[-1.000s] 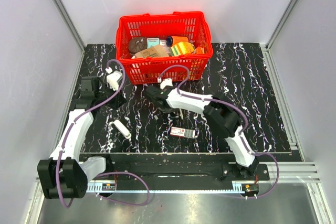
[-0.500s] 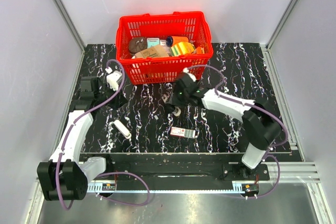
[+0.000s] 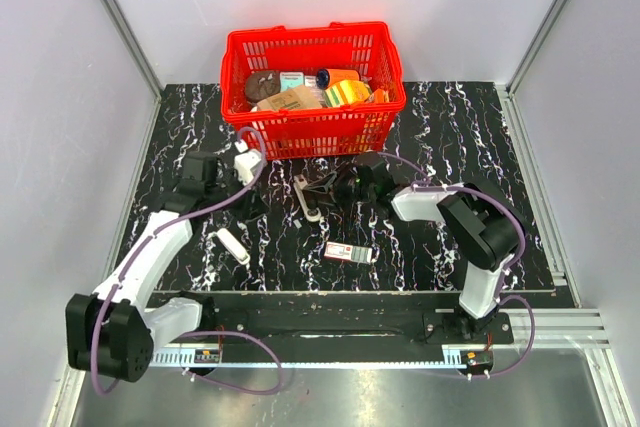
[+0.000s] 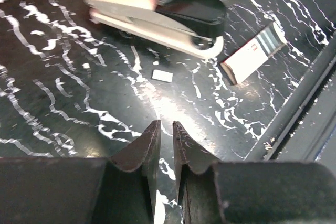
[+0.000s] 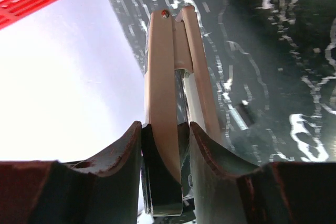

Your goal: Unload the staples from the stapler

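Note:
The off-white stapler [image 3: 304, 196] rests on the black marbled table in front of the red basket. My right gripper [image 3: 334, 187] is shut on its near end. In the right wrist view the stapler [image 5: 164, 72] runs away from the fingers, and my right gripper [image 5: 165, 124] clamps one pale arm and the dark inner part. My left gripper [image 3: 250, 203] hovers just left of the stapler [image 4: 152, 15], and in its own view the left gripper [image 4: 165, 125] is shut and empty. A small pale strip [image 4: 162, 75], perhaps the staples, lies on the table below the stapler; a similar silvery strip [image 5: 239, 117] shows in the right wrist view.
The red basket [image 3: 310, 132] full of goods stands at the back. A small red-and-white box [image 3: 347, 252] lies near the front and also shows in the left wrist view [image 4: 253, 53]. A white oblong piece [image 3: 232, 244] lies at the front left. The table's metal front rail [image 3: 330, 299] is close.
My right arm has folded back to the right while keeping hold of the stapler, which now sits left of the gripper. My left arm has moved right, towards the stapler.

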